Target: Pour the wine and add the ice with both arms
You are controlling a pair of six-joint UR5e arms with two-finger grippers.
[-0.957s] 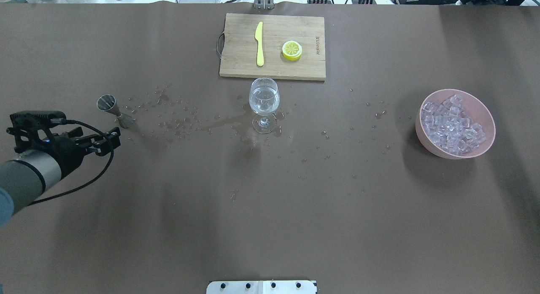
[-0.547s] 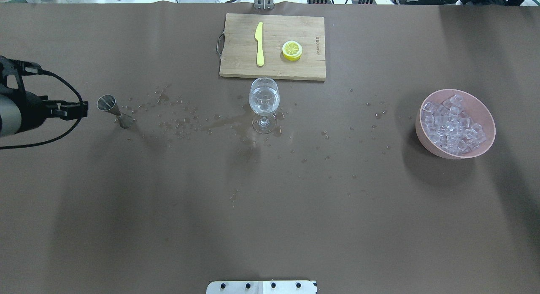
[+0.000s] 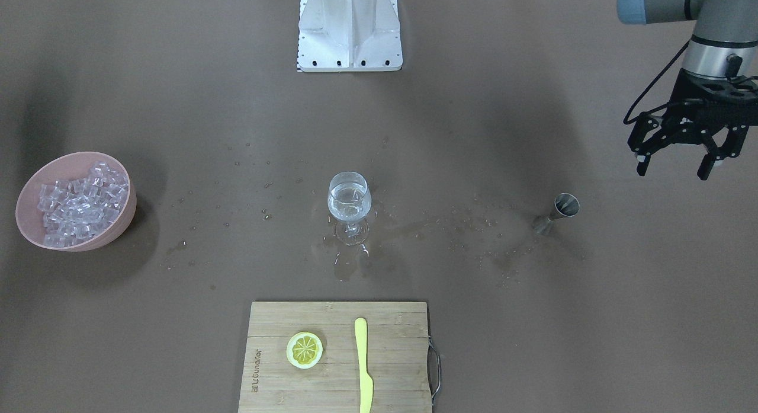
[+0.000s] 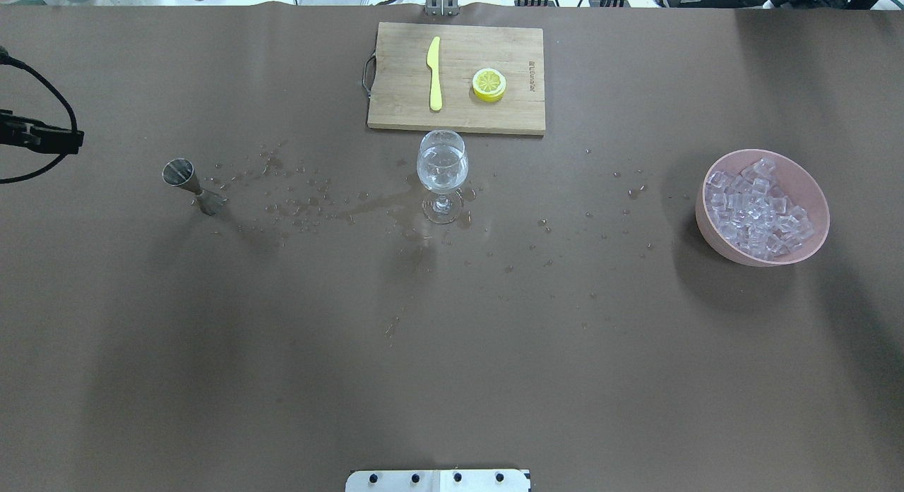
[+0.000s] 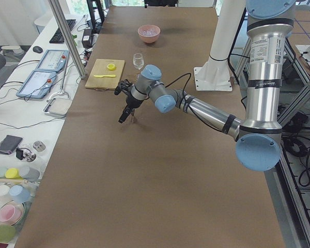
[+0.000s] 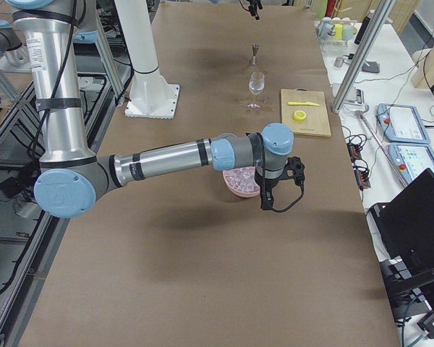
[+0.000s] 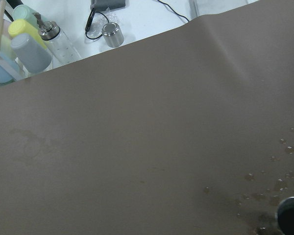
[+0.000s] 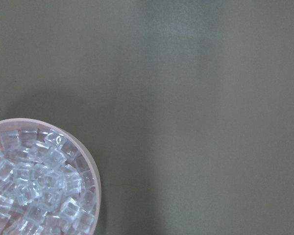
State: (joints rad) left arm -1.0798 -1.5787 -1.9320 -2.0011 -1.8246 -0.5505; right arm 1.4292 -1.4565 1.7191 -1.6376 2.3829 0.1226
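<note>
Wine (image 3: 349, 208): being kept in the glass (image 3: 348, 185) mid-worktop, seemingly already poured
Ice (image 3: 80, 199): being held heaped in the bowl (image 3: 127, 220) near the worktop's right end
Left gripper (image 3: 673, 171): being held empty, jaws apart, clear of the jigger (image 3: 562, 207)
Right gripper (image 6: 267, 196): being hung beside the bowl, likely for ice; jaw state cannot be told

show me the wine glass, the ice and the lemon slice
wine glass (image 4: 442, 160): overhead view, on its bowl
ice (image 4: 756, 210): overhead view, middle of the heap
lemon slice (image 4: 489, 83): overhead view, its cut face
</note>
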